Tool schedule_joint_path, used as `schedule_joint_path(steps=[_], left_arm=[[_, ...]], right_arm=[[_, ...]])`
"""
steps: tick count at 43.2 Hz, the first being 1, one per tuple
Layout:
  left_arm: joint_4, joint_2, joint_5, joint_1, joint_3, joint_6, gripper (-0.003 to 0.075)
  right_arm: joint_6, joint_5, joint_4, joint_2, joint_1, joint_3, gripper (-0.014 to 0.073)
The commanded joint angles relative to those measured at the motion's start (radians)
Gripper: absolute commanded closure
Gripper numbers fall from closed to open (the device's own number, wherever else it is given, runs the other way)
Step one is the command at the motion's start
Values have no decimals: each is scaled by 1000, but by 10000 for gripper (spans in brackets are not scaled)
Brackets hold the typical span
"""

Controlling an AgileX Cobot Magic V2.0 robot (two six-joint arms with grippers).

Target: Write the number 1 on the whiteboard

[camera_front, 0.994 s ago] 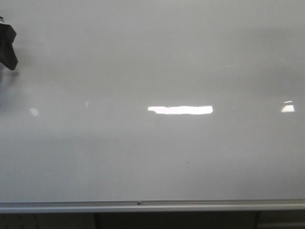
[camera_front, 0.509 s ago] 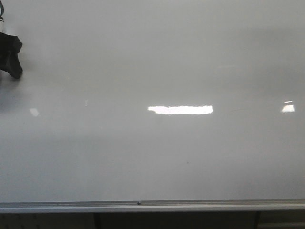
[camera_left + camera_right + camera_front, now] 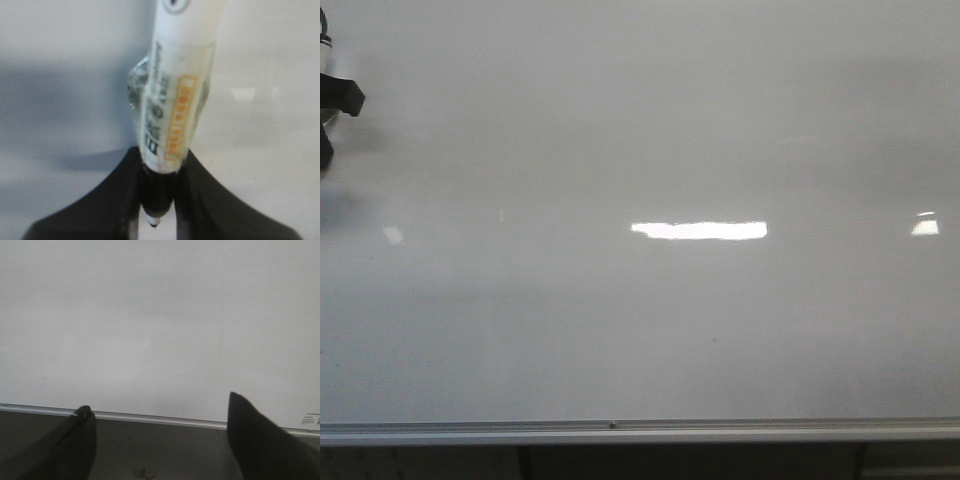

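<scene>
Left gripper (image 3: 157,200) is clamping a white marker pen (image 3: 172,100) between its two black fingers (image 3: 100,205); the pen is standing between the jaws with its dark tip end seated low in the cleft and its printed barrel, bearing an orange label, rising out of the grip. In the front view only a small black part of this gripper (image 3: 334,105) is showing, at the far left edge of the scene.

Whiteboard (image 3: 650,320), the largest element, is filling almost the whole front view as a glossy white field. A bright elongated reflection (image 3: 698,230) is lying near its centre, and a smaller one (image 3: 924,226) is sitting toward the right edge. A silver metal edge (image 3: 640,431) is running along the near side of the board.

Right gripper (image 3: 160,440) is hanging with its jaws spread wide and nothing between them, its dark fingers (image 3: 260,440) well apart over the board's near edge.

A thin, faint dark stroke (image 3: 220,343) is showing on the board surface in the right wrist view; whether it is the number 1 cannot be told. In the front view no such stroke is distinguishable.
</scene>
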Motion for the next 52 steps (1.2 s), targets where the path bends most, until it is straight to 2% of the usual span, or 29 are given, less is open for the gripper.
schedule_joint_path(steps=[1,10,17,25,33,36,45,52], left_arm=[[-10,-33,-88,-7,-32,0,701],[17,-89,23,-7,-32,26,732],[17,-188,186,-26,-32,195,732],[17,-280,418,-107,-72,356,732],[11,-295,680,-240,-174,497,732],[11,-295,729,-287,-203,514,732],[11,-295,747,-436,-246,597,732],[11,-295,740,-547,-246,650,732]], right_arm=[[-11,-70,-1,-2,4,-35,25],[-11,-69,-1,-2,4,-35,25],[-11,-12,7,-2,4,-59,25],[-48,119,27,32,4,-143,25],[-229,259,181,109,4,-247,25],[-312,296,262,142,4,-275,25],[-650,376,488,229,35,-337,25],[-823,386,539,290,180,-381,25]])
